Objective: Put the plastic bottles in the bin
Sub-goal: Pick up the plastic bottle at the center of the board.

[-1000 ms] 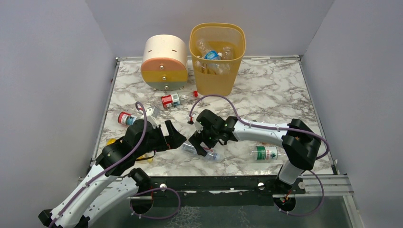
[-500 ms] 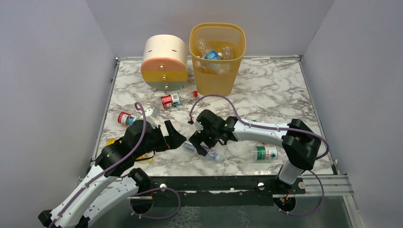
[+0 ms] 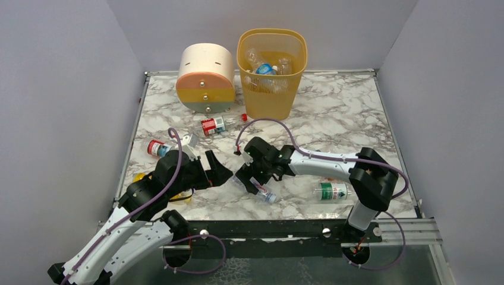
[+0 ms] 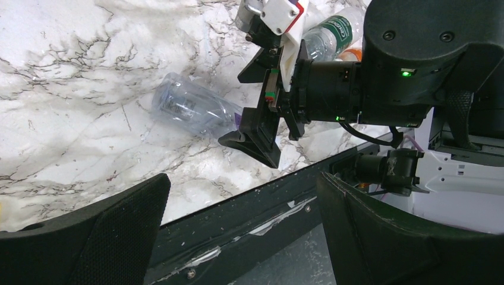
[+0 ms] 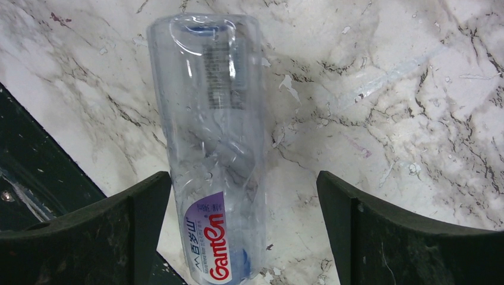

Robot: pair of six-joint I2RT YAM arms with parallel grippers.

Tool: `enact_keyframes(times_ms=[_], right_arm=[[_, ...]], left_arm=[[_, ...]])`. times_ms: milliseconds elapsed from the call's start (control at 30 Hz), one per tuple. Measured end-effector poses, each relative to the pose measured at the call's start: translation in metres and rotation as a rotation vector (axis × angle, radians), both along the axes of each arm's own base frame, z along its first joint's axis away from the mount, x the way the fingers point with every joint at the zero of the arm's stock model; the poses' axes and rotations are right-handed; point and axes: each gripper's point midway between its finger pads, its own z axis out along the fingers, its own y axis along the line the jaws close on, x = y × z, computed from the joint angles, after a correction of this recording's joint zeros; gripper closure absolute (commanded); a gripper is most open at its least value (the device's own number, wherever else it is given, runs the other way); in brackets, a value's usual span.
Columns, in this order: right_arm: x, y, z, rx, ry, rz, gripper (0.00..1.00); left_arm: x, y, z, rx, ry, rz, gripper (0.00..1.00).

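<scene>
White and grey marble covers the tabletop [image 3: 345,113], and a black metal rail [image 3: 267,228] runs along its bottom edge. Pale grey walls [image 3: 59,89] close in the left, top and right sides. The upper right part of the tabletop shows plain marble up to the wall.

The right tool [image 3: 246,177] is low in the middle of the top view. It is open wide, with one finger on each side of a clear plastic bottle with a purple label [image 5: 214,136]. This bottle lies flat on the marble, close to the rail, and the fingers do not squeeze it. The left tool [image 3: 219,168] is just to the left, open too, and holds nothing.

The tall yellow-orange plastic bin [image 3: 272,95] stands at the top middle, at the top edge of the tabletop, with several clear bottles [image 3: 265,69] inside. A round cream, orange and green drawer box [image 3: 206,77] sits just beside it on the left.

More bottles lie flat on the marble. A green-label bottle [image 3: 330,190] is at the lower right. A red-label bottle [image 3: 213,125] is below the drawer box. Another red-label bottle [image 3: 157,148] is near the left edge.
</scene>
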Motion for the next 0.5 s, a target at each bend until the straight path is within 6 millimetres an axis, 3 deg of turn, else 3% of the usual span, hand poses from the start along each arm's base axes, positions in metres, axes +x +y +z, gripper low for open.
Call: enact_keyframes(times_ms=[233,500], right_arm=[[-0.001,-0.001,-0.009,-0.021,0.014,0.0,0.15],[-0.002,-0.003,-0.017,-0.04,0.026,-0.001,0.33]], left_arm=[[0.001,-0.001,0.001,-0.004,-0.004,0.0,0.01],[0.0,0.0,0.002,-0.01,-0.007,0.002,0.01]])
